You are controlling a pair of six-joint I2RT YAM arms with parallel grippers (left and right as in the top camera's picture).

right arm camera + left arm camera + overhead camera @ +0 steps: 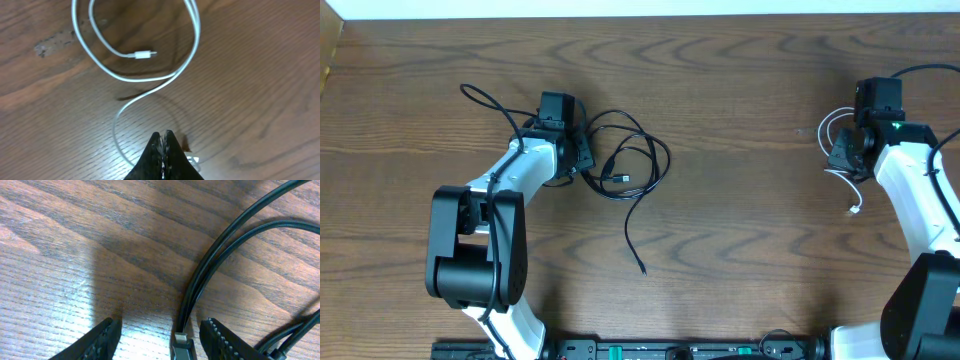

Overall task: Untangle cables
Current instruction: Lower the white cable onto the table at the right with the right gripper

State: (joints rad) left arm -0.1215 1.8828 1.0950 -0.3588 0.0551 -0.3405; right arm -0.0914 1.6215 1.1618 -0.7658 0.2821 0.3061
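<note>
Dark brown wood-grain bench (740, 130) fills frame. White-and-black left arm (510, 180) reaches up at centre-left. White-and-black right arm (920, 200) runs along right edge. Thin black cords (645, 160) loop loosely left of centre, just beside left arm's tip, one tail trailing toward lower middle. Thin white cord (832, 130) coils at upper right, by right arm's tip. Left fingers (222, 341) apart, small silver-tipped plug (182, 345) of black cord lying between, touching neither. Right fingers (163, 145) pressed together; whether white cord pinched beneath, cannot tell.
</note>
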